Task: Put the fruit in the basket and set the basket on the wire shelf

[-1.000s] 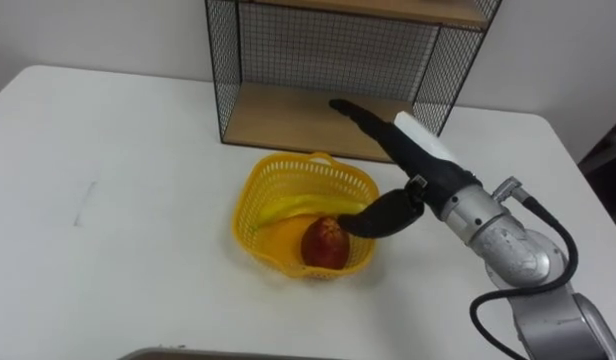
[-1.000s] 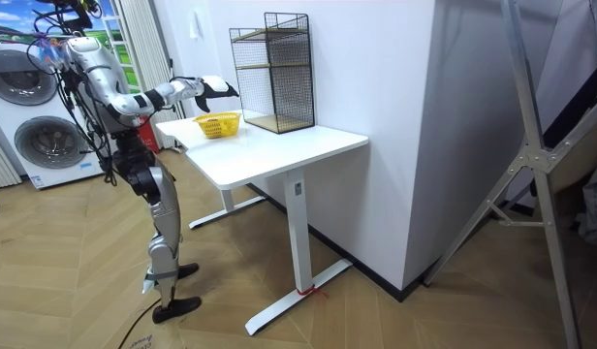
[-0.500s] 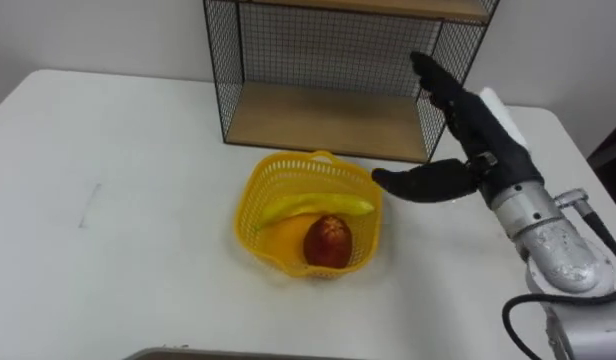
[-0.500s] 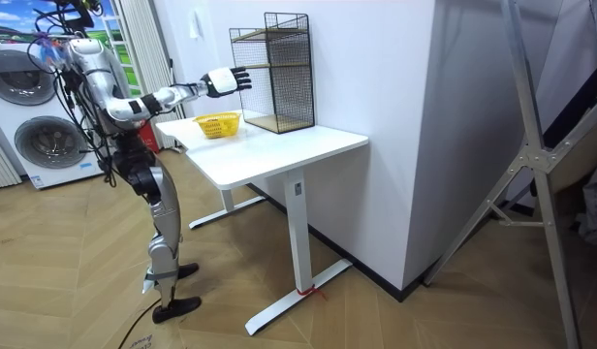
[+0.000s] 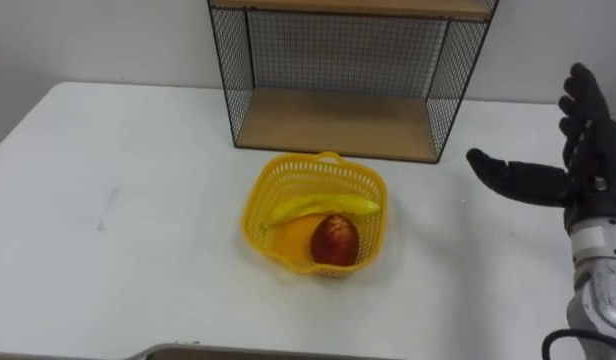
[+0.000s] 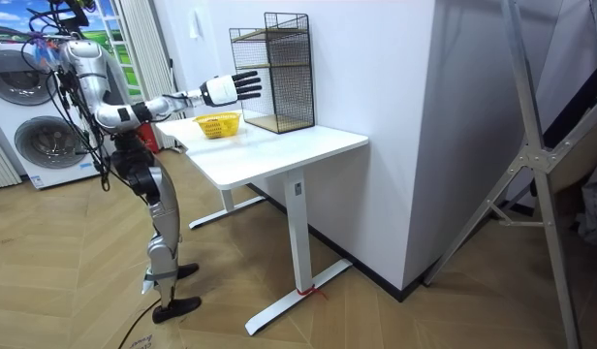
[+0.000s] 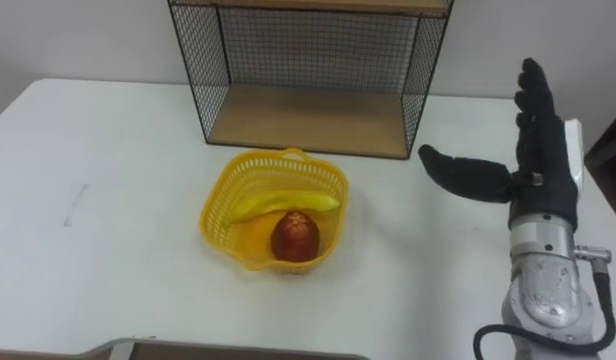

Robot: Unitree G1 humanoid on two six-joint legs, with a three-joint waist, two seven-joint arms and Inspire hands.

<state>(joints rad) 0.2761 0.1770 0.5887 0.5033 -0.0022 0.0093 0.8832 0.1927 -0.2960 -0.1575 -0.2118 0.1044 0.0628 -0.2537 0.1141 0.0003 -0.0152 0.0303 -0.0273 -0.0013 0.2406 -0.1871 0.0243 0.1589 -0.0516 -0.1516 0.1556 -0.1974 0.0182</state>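
Note:
A yellow basket (image 5: 271, 190) (image 7: 224, 203) (image 6: 218, 126) stands on the white table in front of the wire shelf (image 5: 338, 120) (image 7: 308, 115) (image 6: 274, 73). Inside it lie a yellow banana (image 5: 313, 208) (image 7: 278, 203) and a red apple (image 5: 334, 240) (image 7: 294, 237). My right hand (image 5: 578, 165) (image 7: 536, 160) (image 6: 229, 89) hovers to the right of the basket and well apart from it, open, fingers straight and thumb pointing left, holding nothing.
The white table (image 5: 118, 230) (image 6: 279, 145) has bare surface left of the basket. The shelf's wooden bottom board is bare. I stand at the table's end in the room view, with washing machines (image 6: 37, 126) behind me.
My right hand has drawn back from over the basket, moving right and away from it, staying open. The fruit and basket have not moved.

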